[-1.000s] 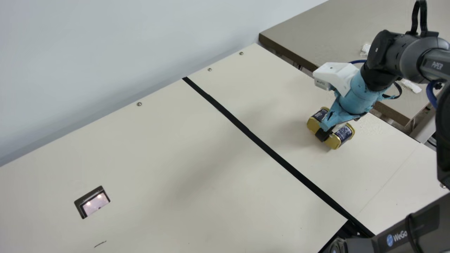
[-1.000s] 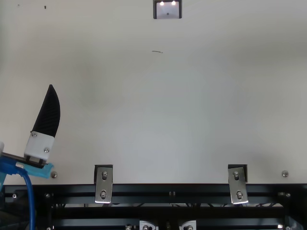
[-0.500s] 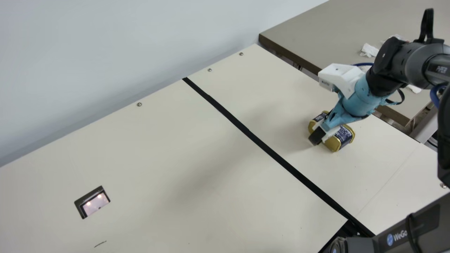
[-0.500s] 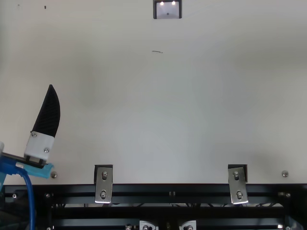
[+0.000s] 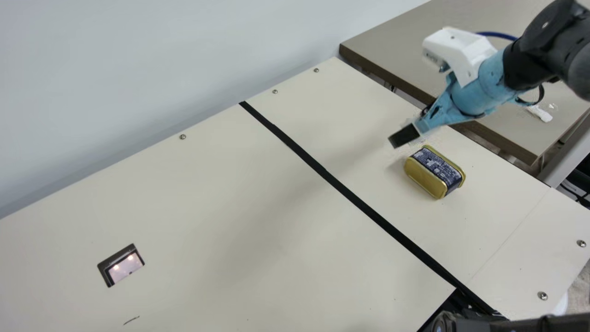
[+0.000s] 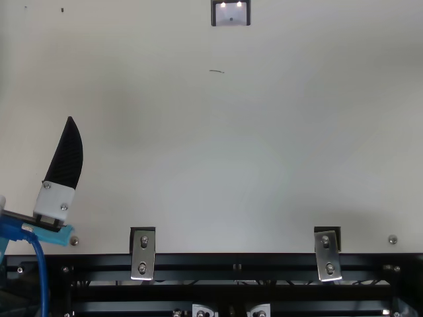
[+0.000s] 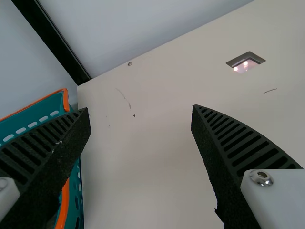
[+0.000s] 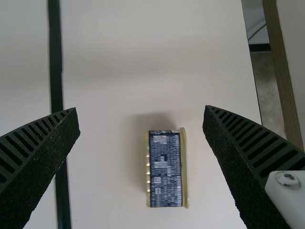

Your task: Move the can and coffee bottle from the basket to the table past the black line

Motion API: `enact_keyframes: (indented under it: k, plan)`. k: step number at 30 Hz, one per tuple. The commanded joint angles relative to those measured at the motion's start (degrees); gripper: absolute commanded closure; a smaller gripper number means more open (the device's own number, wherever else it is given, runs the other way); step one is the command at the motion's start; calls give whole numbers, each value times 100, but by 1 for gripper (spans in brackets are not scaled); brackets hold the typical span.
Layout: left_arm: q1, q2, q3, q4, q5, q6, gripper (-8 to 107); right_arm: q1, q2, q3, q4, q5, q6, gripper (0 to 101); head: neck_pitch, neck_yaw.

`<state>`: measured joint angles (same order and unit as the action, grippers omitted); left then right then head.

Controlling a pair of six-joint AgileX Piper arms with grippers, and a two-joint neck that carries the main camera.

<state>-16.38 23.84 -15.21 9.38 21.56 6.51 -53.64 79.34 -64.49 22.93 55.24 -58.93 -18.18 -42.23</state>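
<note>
Gold can (image 5: 434,171) below right gripper (image 5: 411,126)

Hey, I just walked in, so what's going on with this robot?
It's moving goods out of a basket and past the black line. The can is already past the line, resting on the table. The right gripper is open above it, clear of the can and holding nothing. The left gripper is also open and empty, near the basket. I can't tell where the coffee bottle is.
</note>
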Motion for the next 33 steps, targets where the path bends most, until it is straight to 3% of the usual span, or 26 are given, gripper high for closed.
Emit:
enact_keyframes:
  k: [1, 7, 16, 33]
  plan:
    - [0, 0, 0, 0, 0, 0, 9, -2, -211, -50, 355, 360, 98, 0, -112, -107]
    - [0, 0, 0, 0, 0, 0, 9, 152, -680, -93, 848, 963, 502, 0, -112, -107]
    - [0, 0, 0, 0, 0, 0, 9, 842, -1187, -89, 1248, 1419, 1352, 0, -112, -107]
    - [0, 0, 0, 0, 0, 0, 9, 2553, -1831, 329, 2281, 1466, 3160, 0, -112, -107]
